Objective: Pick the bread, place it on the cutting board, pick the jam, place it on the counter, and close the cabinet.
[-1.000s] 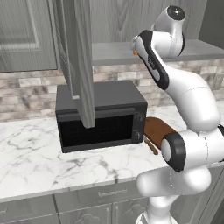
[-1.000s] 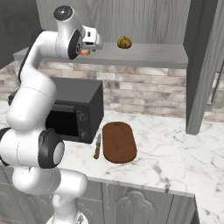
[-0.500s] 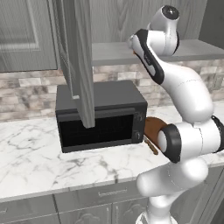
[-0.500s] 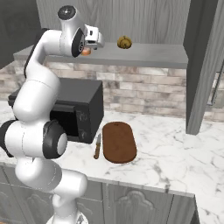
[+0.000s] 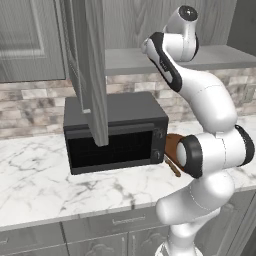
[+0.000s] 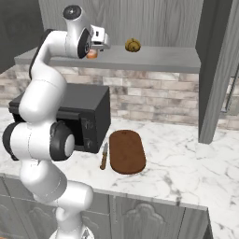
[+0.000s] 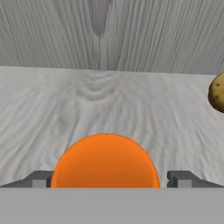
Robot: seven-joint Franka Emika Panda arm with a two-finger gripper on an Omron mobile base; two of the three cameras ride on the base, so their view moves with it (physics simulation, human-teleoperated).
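Compared with a second ago, the base views have not shifted; the arm's upper links have swung a little, while the hand has stayed at the cabinet shelf beside the jam.

Nearest the base, the counter (image 6: pixel 186 158) carries the cutting board (image 6: pixel 127 151), lying flat with bare marble to its right as far as the open door's lower edge. A knife (image 6: pixel 103 156) lies just beside the board's left edge, between board and microwave (image 6: pixel 88 116). The board's top is bare. In the left base view the board (image 5: pixel 171 144) shows as a sliver behind the arm's elbow.

Above, the cabinet (image 5: pixel 90 70) stands with both doors swung out; the left door hangs edge-on in front of the microwave.

On the shelf (image 6: pixel 158 58), the gripper (image 6: pixel 95 50) is at the jam (image 6: pixel 92 54), near the shelf's front edge. In the hand view the jam (image 7: pixel 105 161) sits between the two fingertips (image 7: pixel 38 179), which stand apart on either side of it with small gaps; the jaws are parted, not clamped.

Farther along, the bread (image 6: pixel 132 45) rests on the shelf, apart from the jam, with bare shelf to its right. In the hand view the bread (image 7: pixel 217 92) is at the right edge, short of the back wall.
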